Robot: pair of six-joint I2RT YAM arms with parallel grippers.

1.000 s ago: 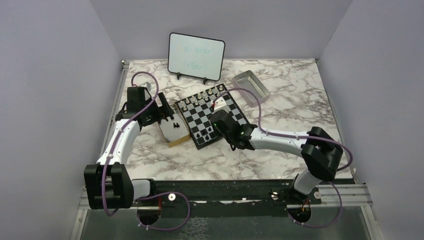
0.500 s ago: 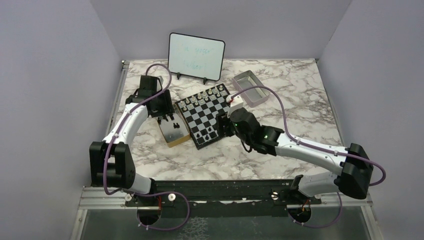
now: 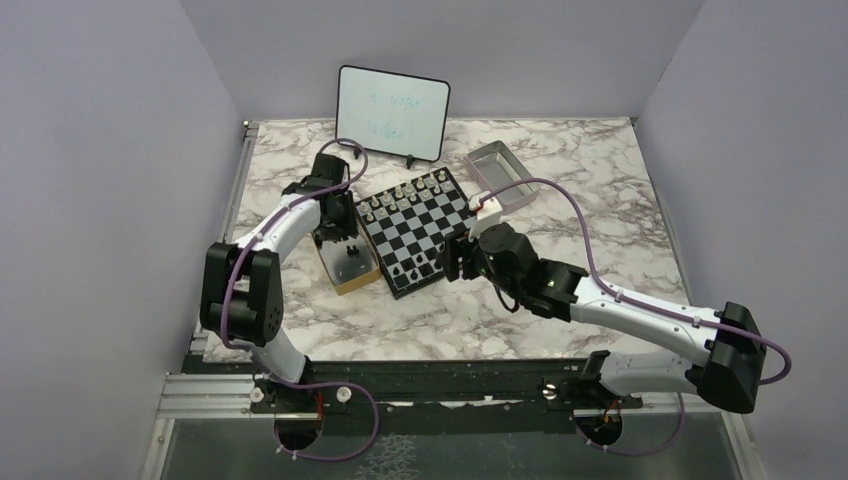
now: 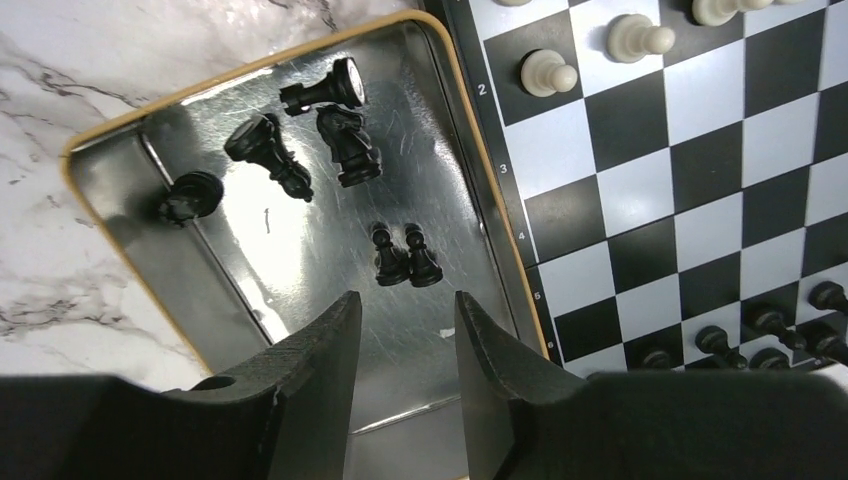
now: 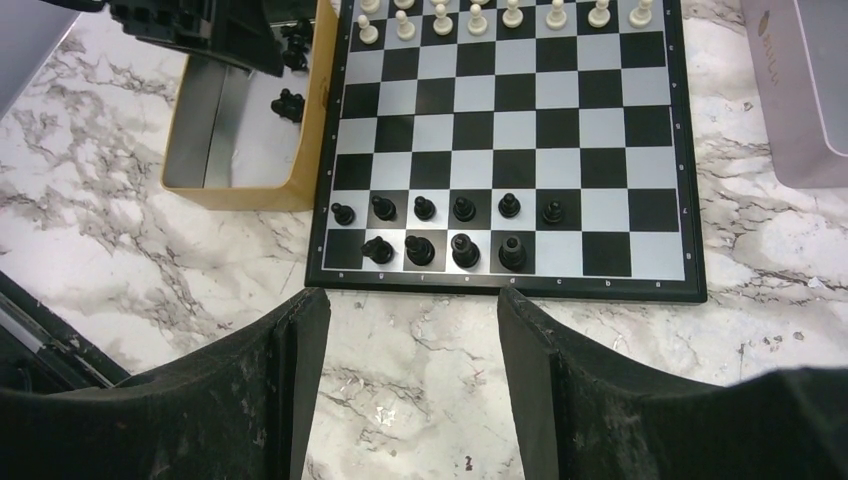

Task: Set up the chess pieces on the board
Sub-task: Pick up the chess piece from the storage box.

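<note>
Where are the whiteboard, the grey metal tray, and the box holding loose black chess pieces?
Whiteboard (image 3: pixel 393 112), top view, middle of its white face.
Grey metal tray (image 3: pixel 497 163), top view, its bare floor.
Box (image 4: pixel 300 255), left wrist view, bare shiny inner floor.

Your marble-patterned table (image 3: pixel 570 205), chessboard (image 3: pixel 424 226) at its middle, tan metal-lined box (image 3: pixel 356 283) just left of it, grey metal tray (image 3: pixel 503 172) to its right, small whiteboard (image 3: pixel 392 112) standing behind.
</note>
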